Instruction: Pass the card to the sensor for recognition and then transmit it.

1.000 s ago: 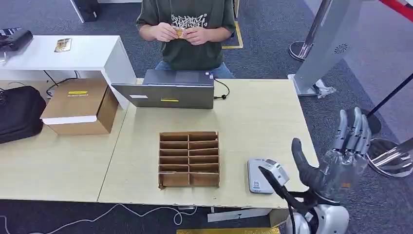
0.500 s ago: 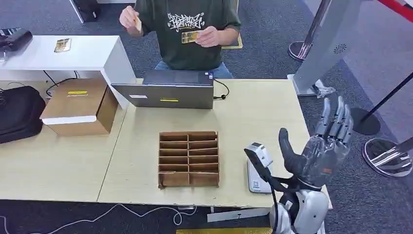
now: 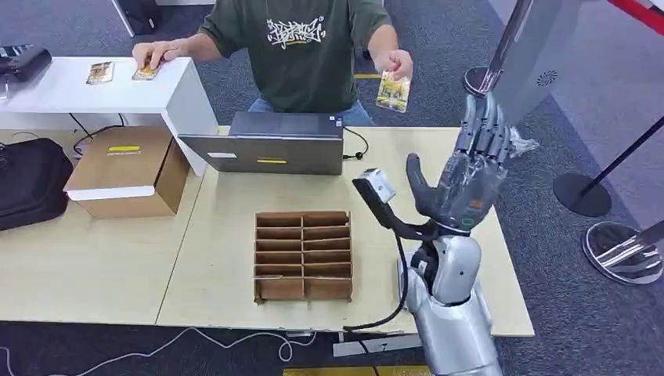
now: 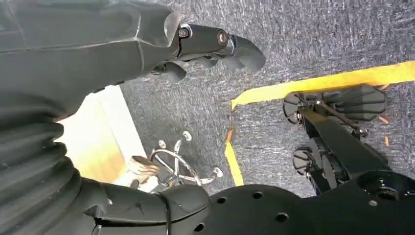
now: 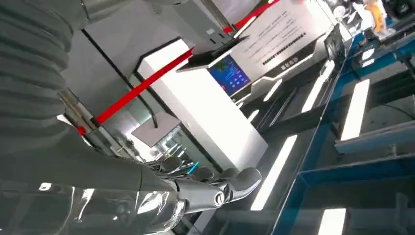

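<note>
The card (image 3: 393, 91) is looking small, flat and rectangular, glossy with a yellow-gold print. A person's hand (image 3: 395, 63) is pinching it by its top edge, just beyond my right hand (image 3: 467, 177) and apart from it. I am raising that hand with its smooth grey fingers spread, holding nothing. My left hand (image 4: 147, 44) is hanging over grey carpet; I cannot tell its grip.

No readable text: shirt print (image 3: 294, 32), box label (image 3: 124, 148), screen (image 5: 228, 75) all too blurred.
</note>
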`<action>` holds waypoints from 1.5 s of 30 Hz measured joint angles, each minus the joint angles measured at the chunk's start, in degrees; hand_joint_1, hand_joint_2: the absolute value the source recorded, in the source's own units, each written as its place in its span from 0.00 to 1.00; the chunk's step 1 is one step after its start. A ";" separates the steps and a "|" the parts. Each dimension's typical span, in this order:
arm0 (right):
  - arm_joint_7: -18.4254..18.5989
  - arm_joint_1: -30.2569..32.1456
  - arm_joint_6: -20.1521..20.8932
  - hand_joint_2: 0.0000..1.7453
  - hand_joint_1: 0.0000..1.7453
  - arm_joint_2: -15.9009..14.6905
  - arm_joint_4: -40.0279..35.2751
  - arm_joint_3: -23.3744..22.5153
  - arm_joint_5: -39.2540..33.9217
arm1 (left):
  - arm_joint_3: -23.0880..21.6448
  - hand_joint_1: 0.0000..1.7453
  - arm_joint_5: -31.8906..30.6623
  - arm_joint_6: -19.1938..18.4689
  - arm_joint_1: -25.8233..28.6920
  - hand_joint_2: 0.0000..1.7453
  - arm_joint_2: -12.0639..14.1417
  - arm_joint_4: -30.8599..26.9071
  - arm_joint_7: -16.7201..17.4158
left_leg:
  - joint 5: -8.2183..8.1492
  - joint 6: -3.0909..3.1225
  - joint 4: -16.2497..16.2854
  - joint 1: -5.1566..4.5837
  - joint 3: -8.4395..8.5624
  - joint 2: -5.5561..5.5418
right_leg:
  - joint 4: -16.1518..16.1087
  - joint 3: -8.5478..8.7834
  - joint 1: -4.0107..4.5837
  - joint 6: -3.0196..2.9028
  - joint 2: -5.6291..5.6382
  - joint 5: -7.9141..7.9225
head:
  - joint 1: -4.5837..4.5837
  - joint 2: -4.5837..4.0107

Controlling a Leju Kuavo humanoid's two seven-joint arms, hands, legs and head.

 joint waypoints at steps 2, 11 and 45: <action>4.76 -5.08 3.28 1.00 0.00 -1.62 4.57 4.46 0.00 | -0.88 0.00 -0.02 -0.02 -0.21 1.00 0.42 0.46 0.13 | 0.05 -0.06 0.00 0.00 0.00 0.04 | 0.01 -0.03 0.00 -0.06 0.02 0.05 | -0.02 0.02; 6.61 -24.07 5.92 1.00 0.00 -2.47 27.84 16.07 0.00 | -3.46 0.00 0.00 -0.55 -0.68 1.00 1.85 1.77 0.65 | 0.19 0.02 0.01 0.03 -0.03 -0.06 | 0.03 -0.03 0.00 -0.08 -0.04 0.10 | -0.02 0.00; 5.69 -28.55 3.95 1.00 1.00 -3.21 40.01 23.71 0.00 | -3.87 0.00 0.00 -0.90 -0.16 1.00 3.23 2.19 0.04 | 0.17 0.01 0.01 0.01 -0.06 -0.05 | 0.01 -0.09 0.00 -0.07 -0.02 0.10 | 0.00 0.00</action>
